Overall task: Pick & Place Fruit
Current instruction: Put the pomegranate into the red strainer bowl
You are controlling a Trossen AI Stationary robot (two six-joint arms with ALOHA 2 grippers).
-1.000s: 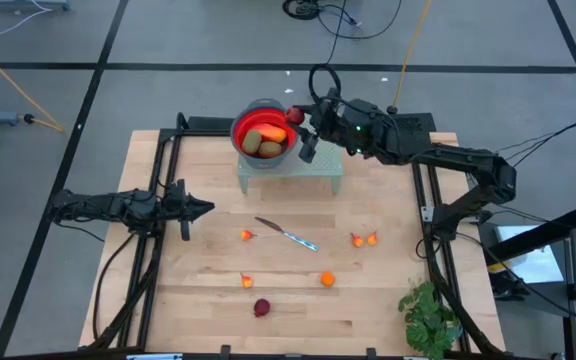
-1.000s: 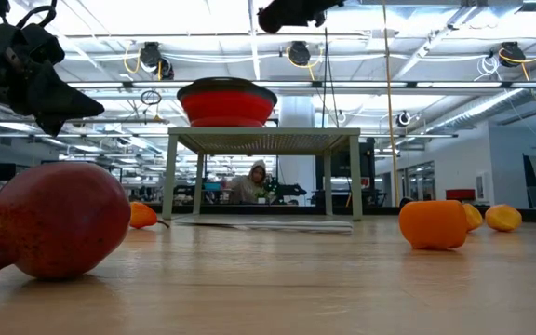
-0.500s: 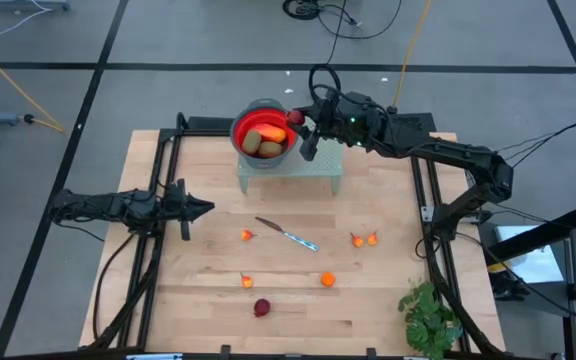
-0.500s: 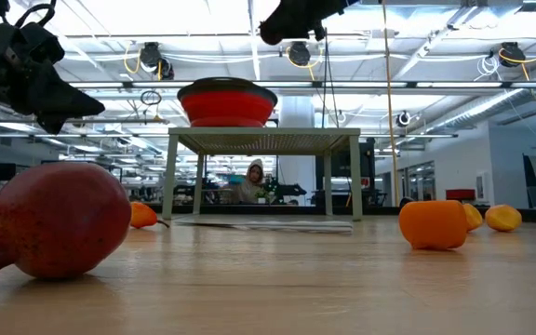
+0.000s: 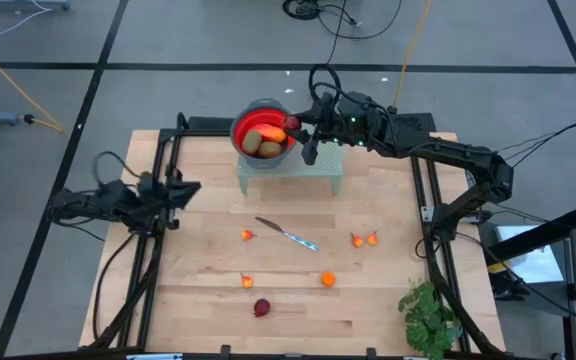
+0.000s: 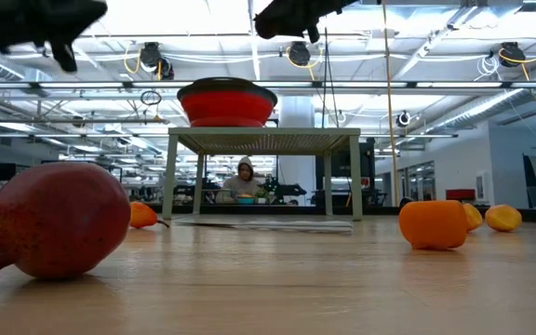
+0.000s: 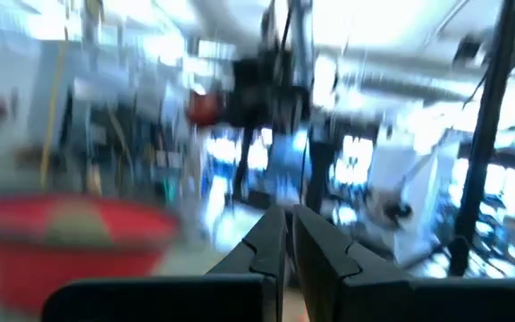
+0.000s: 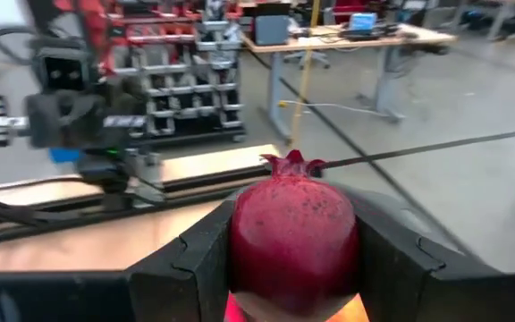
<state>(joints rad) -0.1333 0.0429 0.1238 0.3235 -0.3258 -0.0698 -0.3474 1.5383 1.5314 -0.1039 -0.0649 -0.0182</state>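
Observation:
A red bowl (image 5: 252, 128) stands on a small grey-green stand (image 5: 318, 168) at the table's far middle. It holds two olive-brown ovals (image 5: 260, 148) and a red-orange piece (image 5: 269, 131). My right gripper (image 8: 293, 268) is shut on a dark red pomegranate (image 5: 293, 123) just above the bowl's right rim. Several small orange fruits (image 5: 327, 280) and a second dark red fruit (image 5: 261, 308) lie loose on the wood. My left gripper (image 5: 189, 187) is shut on nothing above the table's left side, pointing toward the bowl. My right gripper pinches the pomegranate's round sides (image 8: 240, 241) between its two fingers (image 8: 195, 264). The fingers come about level from the table's right. The fruit is lifted clear above the bowl's rim, its crown (image 8: 291, 163) pointing away from the wrist.
A thin silver knife (image 5: 288, 235) lies mid-table. A green leafy plant (image 5: 430, 315) stands at the near right corner. Black rails (image 5: 158, 260) run along both sides of the table. A person sits far behind the stand in the low view.
My left gripper has risen and tipped its fingers upward, drawing back a little toward the table's left edge, still shut. My right gripper has rolled slightly with the pomegranate while staying beside the bowl.

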